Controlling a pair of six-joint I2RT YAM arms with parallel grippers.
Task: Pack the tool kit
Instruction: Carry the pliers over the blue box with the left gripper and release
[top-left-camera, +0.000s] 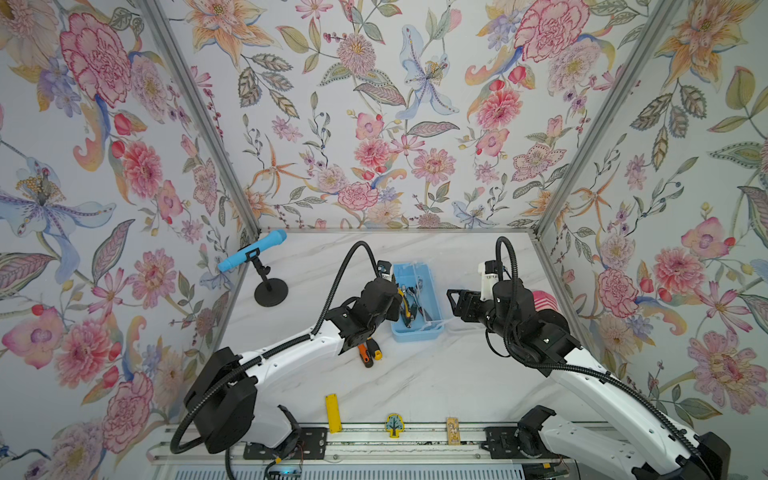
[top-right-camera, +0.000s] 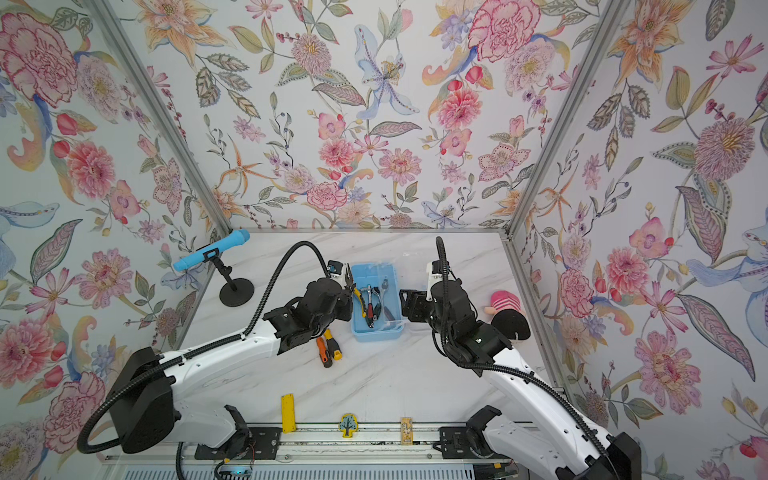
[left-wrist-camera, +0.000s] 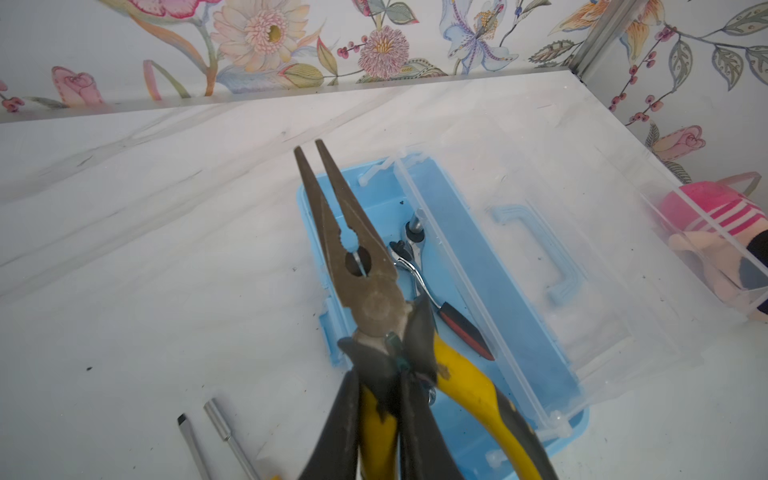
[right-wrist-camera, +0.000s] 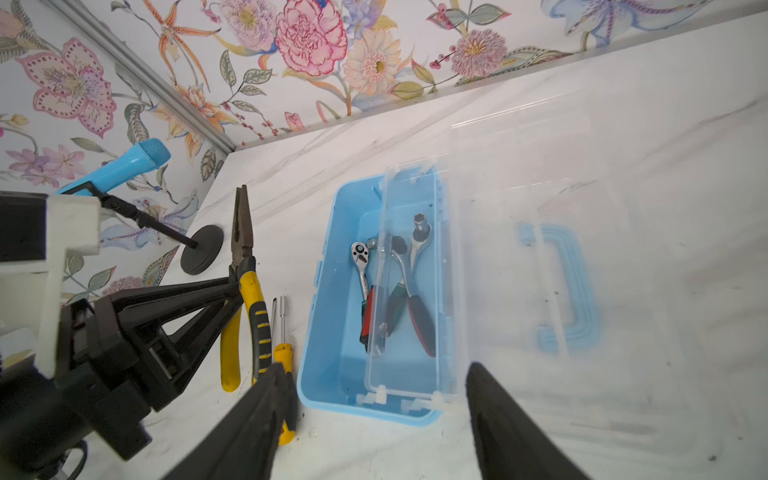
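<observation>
Lt-blue box (right-wrist-camera: 332, 340) open w/ ratchet wrenches (right-wrist-camera: 362, 270) inside, yellow-handled pliers (left-wrist-camera: 370, 291) raised beside it, screwdrivers (top-left-camera: 365, 353) lying outside.

Blue microphone (top-left-camera: 252, 250) on black stand (top-left-camera: 271, 292), far-left corner of marble surface (top-left-camera: 415, 374). Pink striped plush toy (top-right-camera: 505, 302) by right wall; yellow bar (top-left-camera: 333, 413) and tree-shaped tag (top-left-camera: 394, 424) at front edge.

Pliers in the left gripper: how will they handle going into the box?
Likely stiff and nose-heavy: the pliers are long bare metal ahead of the left gripper. One yellow handle splays free outside the fingers, so it may swing at the pivot. Flat shape, so probably no rolling in the blue box.
</observation>
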